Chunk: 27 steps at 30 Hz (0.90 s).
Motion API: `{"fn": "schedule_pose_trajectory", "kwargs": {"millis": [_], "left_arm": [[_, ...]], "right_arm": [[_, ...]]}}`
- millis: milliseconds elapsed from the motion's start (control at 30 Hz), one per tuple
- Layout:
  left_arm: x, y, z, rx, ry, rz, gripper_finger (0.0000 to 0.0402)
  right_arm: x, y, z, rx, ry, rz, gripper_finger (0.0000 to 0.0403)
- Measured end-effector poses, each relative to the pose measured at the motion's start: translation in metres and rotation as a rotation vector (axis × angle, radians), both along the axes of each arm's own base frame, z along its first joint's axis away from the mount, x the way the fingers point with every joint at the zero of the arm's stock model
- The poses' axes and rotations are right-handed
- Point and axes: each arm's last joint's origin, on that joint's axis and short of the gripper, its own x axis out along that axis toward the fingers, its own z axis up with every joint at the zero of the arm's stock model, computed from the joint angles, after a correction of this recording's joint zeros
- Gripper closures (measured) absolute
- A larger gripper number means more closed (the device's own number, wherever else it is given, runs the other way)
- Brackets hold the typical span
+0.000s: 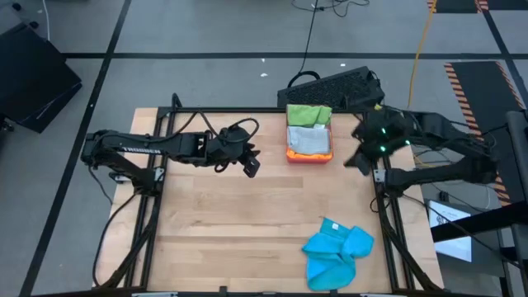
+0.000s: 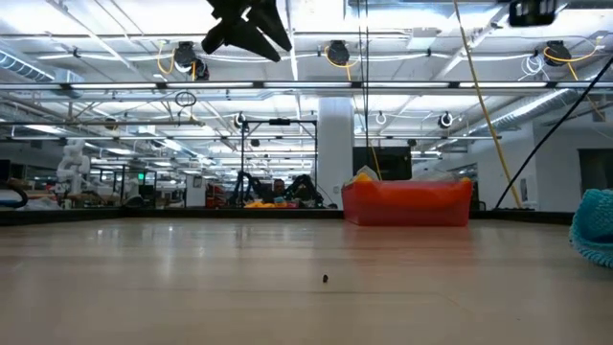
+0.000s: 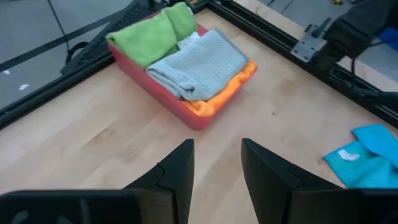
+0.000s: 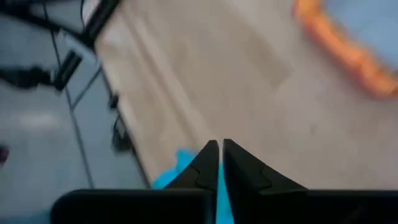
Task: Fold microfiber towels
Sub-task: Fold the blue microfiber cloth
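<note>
A pink-red tray (image 1: 307,157) stands at the table's far side, right of centre. In it lie a bright green towel (image 1: 308,114), a grey towel (image 3: 199,65) and, under the grey one, an orange towel (image 3: 219,99). A bright blue towel (image 1: 334,252) lies crumpled on the table near the front right corner. My left gripper (image 3: 217,146) hangs open above the table, left of the tray, with nothing between its fingers. My right gripper (image 4: 219,149) is raised over the table's right edge, beside the tray. It is shut and holds nothing. Below it the blue towel (image 4: 177,171) shows.
Black frame rails (image 1: 381,206) run along the table's edges. A black keyboard (image 1: 334,87) rests at about table height beyond the far edge. Bare wood (image 1: 239,223) spreads over the table's middle and left.
</note>
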Motion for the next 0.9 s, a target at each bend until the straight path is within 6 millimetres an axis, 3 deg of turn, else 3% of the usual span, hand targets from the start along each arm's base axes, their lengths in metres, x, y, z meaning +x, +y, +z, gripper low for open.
{"fn": "schedule_pose_trajectory", "kwargs": {"millis": [200,367,600,900], "left_arm": [[0.0,-0.024,0.0,-0.046,-0.02,-0.04,0.0268],[-0.003,-0.051,0.0,-0.076,-0.033,-0.09,0.0268],[-0.011,-0.075,-0.002,-0.071,-0.022,-0.082,0.0268],[-0.016,-0.085,-0.006,-0.08,0.015,-0.095,0.0268]], "right_arm": [[-0.003,0.038,-0.003,0.083,0.114,0.086,0.0331],[0.007,0.064,-0.021,0.074,0.208,0.135,0.0285],[0.017,0.1,-0.081,0.036,0.384,0.265,0.0248],[0.021,0.124,-0.162,0.098,0.291,0.404,0.023]]}}
